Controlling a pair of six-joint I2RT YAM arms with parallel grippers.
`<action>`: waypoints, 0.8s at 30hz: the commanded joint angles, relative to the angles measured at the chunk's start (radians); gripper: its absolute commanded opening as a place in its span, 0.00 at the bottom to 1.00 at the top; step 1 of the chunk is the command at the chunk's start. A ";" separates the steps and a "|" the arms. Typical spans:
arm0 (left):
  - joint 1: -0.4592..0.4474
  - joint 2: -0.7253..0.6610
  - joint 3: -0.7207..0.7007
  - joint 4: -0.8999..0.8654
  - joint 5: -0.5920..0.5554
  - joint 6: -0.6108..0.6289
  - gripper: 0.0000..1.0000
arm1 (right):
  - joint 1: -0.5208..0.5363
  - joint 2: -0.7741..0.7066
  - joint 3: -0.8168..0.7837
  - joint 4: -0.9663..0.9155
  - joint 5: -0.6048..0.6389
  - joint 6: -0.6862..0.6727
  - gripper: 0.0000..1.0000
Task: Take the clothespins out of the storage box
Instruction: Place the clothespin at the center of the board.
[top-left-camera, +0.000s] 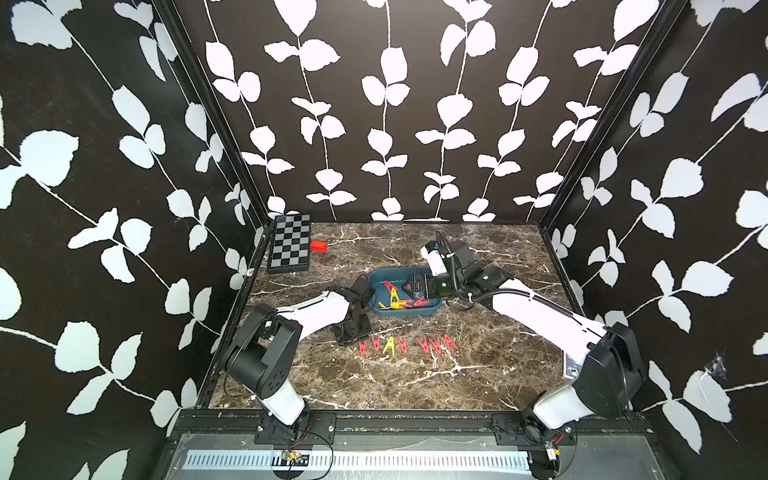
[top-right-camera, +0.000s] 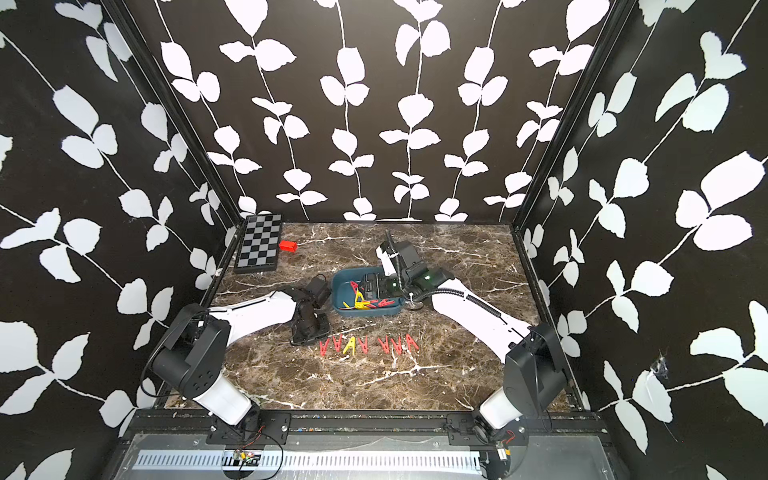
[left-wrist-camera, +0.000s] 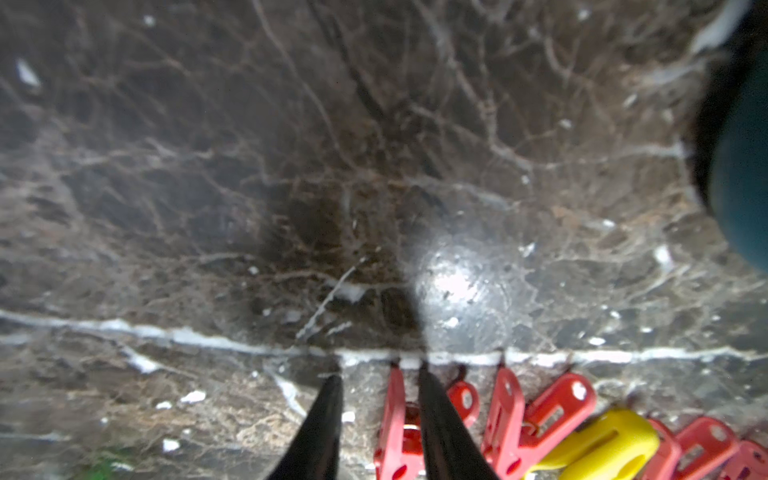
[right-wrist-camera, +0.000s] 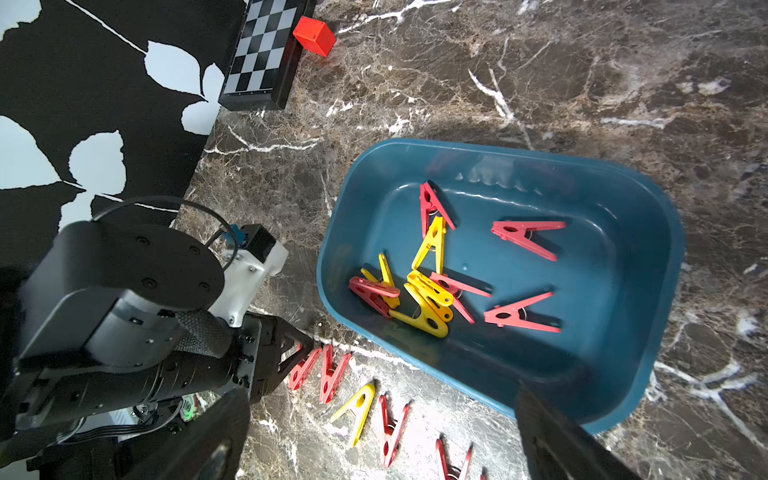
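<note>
The teal storage box (top-left-camera: 407, 312) (top-right-camera: 365, 312) (right-wrist-camera: 623, 174) sits mid-table and holds several red and yellow clothespins (right-wrist-camera: 428, 291). In front of it, a row of several clothespins (top-left-camera: 409, 345) (top-right-camera: 368, 345) lies on the marble, one of them yellow (left-wrist-camera: 602, 444). My left gripper (left-wrist-camera: 378, 372) (top-left-camera: 352, 340) is at the row's left end. Its jaws stand apart around one leg of the end red clothespin (left-wrist-camera: 395, 415), with a gap on one side. My right gripper (right-wrist-camera: 378, 395) (top-left-camera: 415, 286) hovers wide open over the box, holding nothing.
A black-and-grey checkerboard (top-left-camera: 289, 243) (right-wrist-camera: 262, 50) lies at the back left by the wall, with a small red block (top-left-camera: 318, 246) (right-wrist-camera: 313, 35) beside it. Patterned walls close in three sides of the table.
</note>
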 joint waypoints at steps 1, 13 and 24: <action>-0.003 -0.036 0.061 -0.088 -0.043 0.029 0.43 | 0.007 -0.035 -0.014 -0.014 0.023 0.003 0.99; -0.003 -0.022 0.343 -0.221 -0.110 0.118 0.92 | -0.008 -0.089 -0.056 -0.012 0.089 0.000 0.99; -0.002 0.174 0.595 -0.197 -0.051 0.148 0.99 | -0.040 -0.142 -0.101 -0.013 0.120 -0.002 0.99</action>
